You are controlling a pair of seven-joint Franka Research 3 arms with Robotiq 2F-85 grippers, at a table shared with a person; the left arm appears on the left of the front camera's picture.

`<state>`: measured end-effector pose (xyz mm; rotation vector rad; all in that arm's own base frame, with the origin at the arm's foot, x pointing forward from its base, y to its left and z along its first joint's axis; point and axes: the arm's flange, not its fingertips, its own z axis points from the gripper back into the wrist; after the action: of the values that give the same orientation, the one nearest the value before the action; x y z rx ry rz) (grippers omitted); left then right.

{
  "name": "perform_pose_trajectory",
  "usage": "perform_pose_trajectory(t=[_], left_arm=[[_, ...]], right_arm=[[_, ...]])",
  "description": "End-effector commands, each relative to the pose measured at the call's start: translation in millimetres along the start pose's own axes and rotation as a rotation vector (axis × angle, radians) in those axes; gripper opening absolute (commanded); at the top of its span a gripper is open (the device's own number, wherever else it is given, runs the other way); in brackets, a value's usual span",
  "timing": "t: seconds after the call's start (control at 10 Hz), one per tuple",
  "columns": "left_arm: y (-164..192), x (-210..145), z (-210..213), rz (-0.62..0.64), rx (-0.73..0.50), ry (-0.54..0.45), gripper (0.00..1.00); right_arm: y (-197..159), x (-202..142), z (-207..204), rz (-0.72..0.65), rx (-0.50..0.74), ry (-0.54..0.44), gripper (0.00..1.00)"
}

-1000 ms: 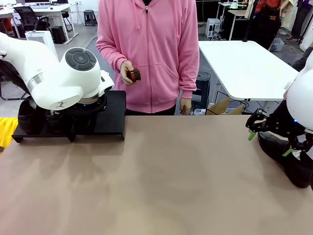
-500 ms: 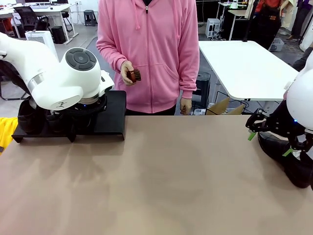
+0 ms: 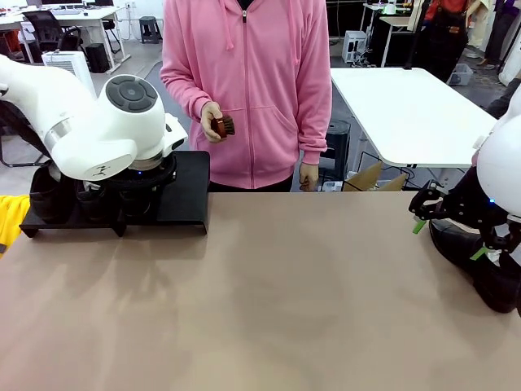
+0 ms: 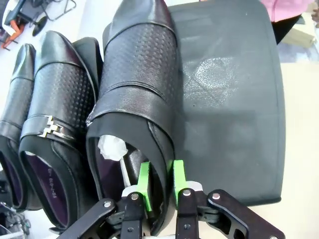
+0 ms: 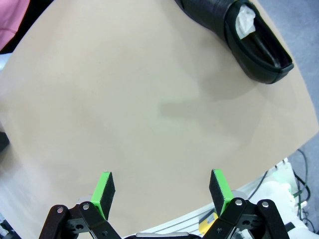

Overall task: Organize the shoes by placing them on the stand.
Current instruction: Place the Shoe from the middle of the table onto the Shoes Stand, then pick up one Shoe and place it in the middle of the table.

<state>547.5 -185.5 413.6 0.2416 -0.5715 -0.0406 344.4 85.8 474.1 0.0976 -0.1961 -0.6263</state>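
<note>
Shoes [image 3: 42, 195] mostly behind left arm [image 3: 89, 138]

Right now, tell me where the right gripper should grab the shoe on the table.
Take the shoe by its collar wall near the heel, from above, one finger inside. It sits upright with its opening facing up; the open right gripper would likely slip on the rounded, glossy upper.

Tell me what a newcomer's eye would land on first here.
A person in a pink hoodie stands across the table, holding a small brown brush. Next, the left gripper, its green pads either side of the heel wall of the third shoe, set beside two others on the black stand. The right gripper hangs open over the table, a lone shoe beyond it.
</note>
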Motion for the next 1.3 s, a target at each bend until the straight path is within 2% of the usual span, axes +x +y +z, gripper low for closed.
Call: perform_pose_trajectory(t=[0.0, 0.1, 0.2, 1.2], left_arm=[[3, -1, 15, 0.065, -0.011, -0.010, 0.25], [2, -3, 25, 0.050, -0.013, 0.005, 0.25], [1, 3, 6, 0.022, -0.009, -0.002, 0.25], [1, 3, 6, 0.022, -0.009, -0.002, 0.25]], right_arm=[[0, 1, 0, 0.019, 0.017, 0.006, 1.00], [0, 1, 0, 0.019, 0.017, 0.006, 1.00], [0, 1, 0, 0.019, 0.017, 0.006, 1.00], [0, 1, 0, 0.019, 0.017, 0.006, 1.00]])
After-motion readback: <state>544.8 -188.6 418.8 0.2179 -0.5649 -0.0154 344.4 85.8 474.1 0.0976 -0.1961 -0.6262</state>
